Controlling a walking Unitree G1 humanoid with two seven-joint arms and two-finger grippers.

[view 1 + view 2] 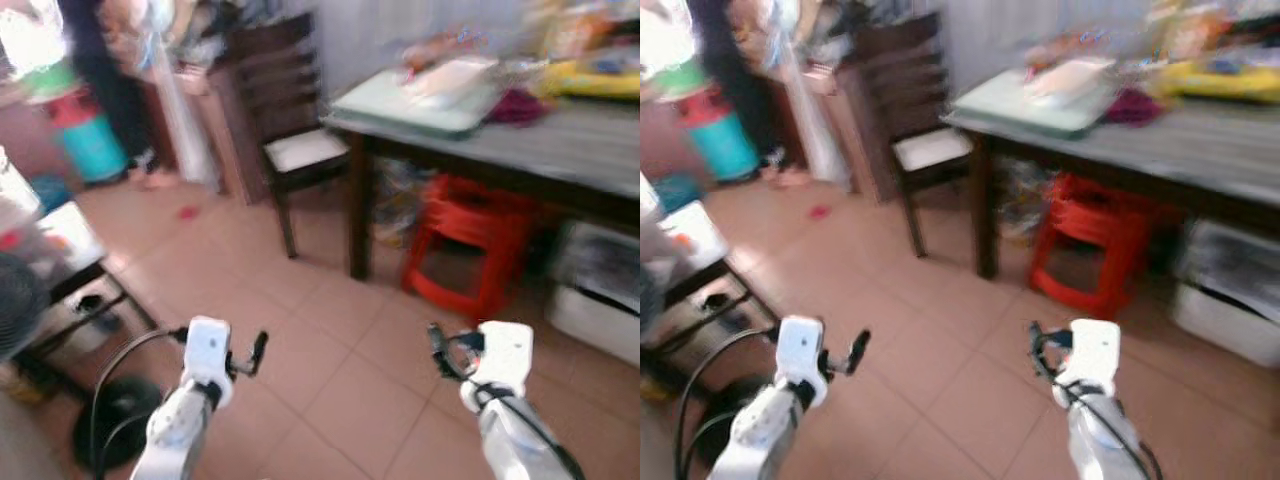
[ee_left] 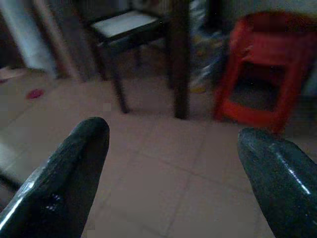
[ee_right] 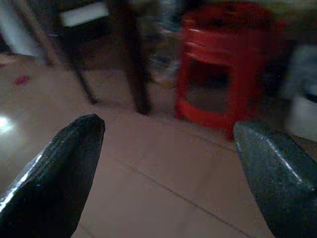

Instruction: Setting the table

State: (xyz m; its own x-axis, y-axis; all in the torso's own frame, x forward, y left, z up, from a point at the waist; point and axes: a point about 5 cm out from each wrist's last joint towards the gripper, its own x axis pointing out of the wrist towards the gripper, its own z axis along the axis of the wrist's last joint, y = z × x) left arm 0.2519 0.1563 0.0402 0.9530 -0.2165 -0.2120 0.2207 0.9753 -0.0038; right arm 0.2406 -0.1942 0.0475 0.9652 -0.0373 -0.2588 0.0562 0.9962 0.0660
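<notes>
Both the left gripper [image 2: 171, 163] and the right gripper [image 3: 168, 163] hang over the tiled floor [image 1: 340, 350], jaws apart and empty. The dark wooden table [image 1: 560, 150] stands ahead, with a pale green tray [image 1: 410, 100] at its near-left corner and a red plastic stool [image 1: 465, 240] under it.

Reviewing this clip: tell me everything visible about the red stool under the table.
The red stool looks like moulded plastic, with a flat top, four splayed legs and open sides. It stands upright on the tiled floor, tucked beneath the dark wooden table beside its front leg. Blur hides finer detail. Neither gripper touches it.
</notes>
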